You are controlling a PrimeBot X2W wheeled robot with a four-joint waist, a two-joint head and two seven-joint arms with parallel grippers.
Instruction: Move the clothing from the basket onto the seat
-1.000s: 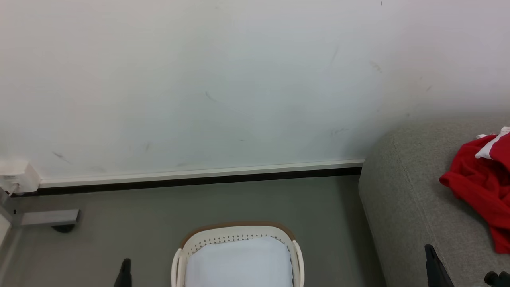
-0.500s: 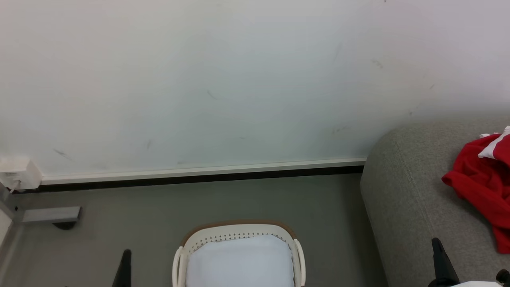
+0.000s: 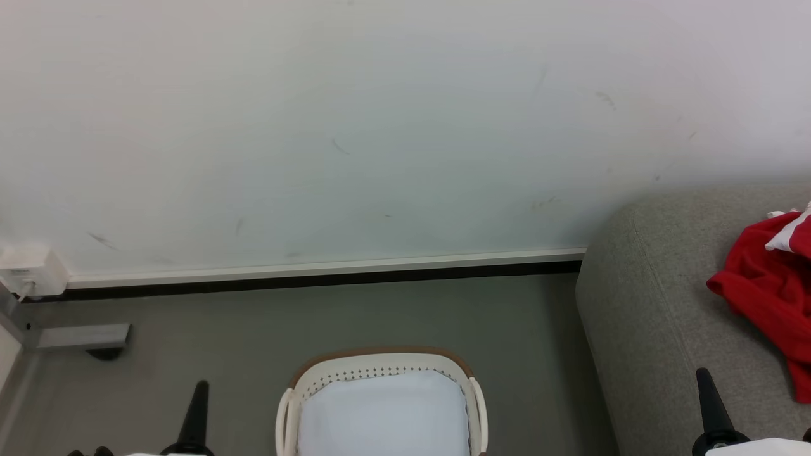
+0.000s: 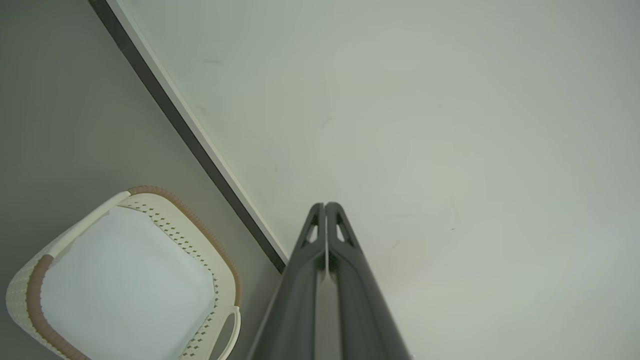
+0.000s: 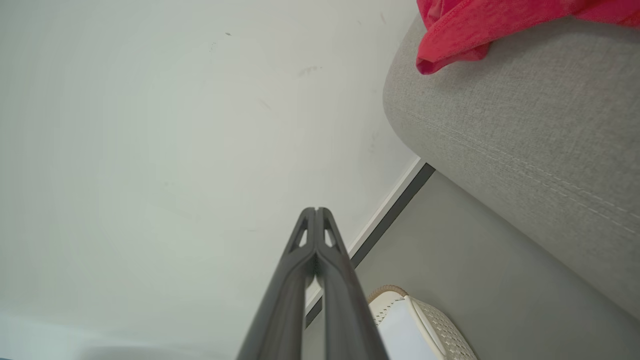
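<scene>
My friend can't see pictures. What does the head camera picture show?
Red clothing lies on a grey sofa at the right, and a white basket on the floor holds a white pad. The left tool and the right tool, both shut, point up from the bottom corners.

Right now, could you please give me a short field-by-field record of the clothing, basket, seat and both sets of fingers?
clothing: red, crumpled on the seat
seat: grey sofa, to the robot's right
basket: on the floor ahead, white pad inside
left fingers: shut, empty, left of the basket
right fingers: shut, empty, near the seat's edge
task: looks finished, judging by the basket
</scene>
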